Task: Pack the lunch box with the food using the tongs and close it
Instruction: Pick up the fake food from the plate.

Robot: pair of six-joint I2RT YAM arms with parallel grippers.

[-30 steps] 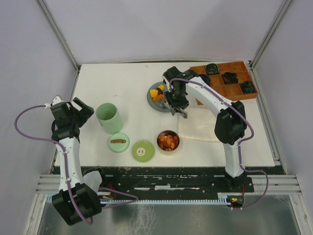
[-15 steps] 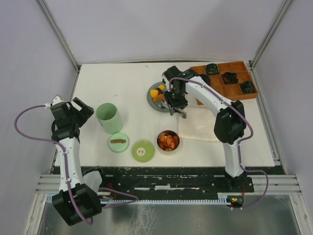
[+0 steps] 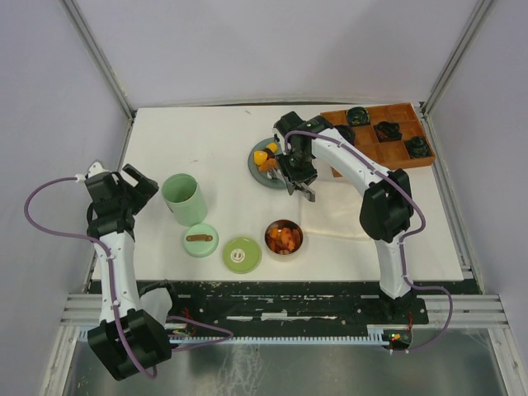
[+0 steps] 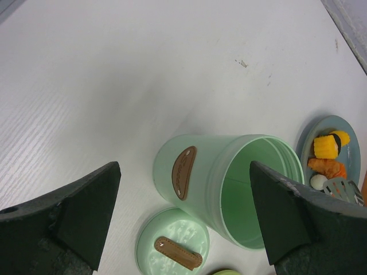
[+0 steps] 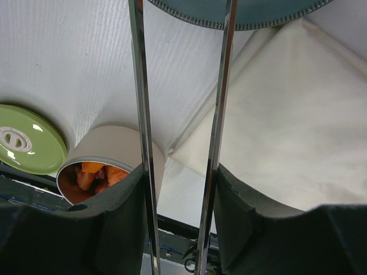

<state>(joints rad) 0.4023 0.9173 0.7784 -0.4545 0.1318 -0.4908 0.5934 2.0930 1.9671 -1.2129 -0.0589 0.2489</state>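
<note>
Where the top view shows bare surface (image 3: 206, 136) behind it, the canister (image 3: 183, 198) stands apart from my right hand (image 3: 295, 175) at the plate's (image 3: 254, 172) near rim. Left wrist: my left hand (image 4: 183, 172) gapes wide; the canister is empty, its flat lid (image 4: 172, 249) beside it. Right wrist: I clench the tongs (image 5: 139, 114) above the cloth (image 5: 287, 114); the bowl (image 5: 114, 149) holds orange pieces (image 5: 92, 175).

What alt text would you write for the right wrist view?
The right gripper holds the silver tongs, their arms running up toward a grey-blue plate. At lower left are a steel bowl of orange food and a lime-green lid; a cream cloth lies right.
</note>
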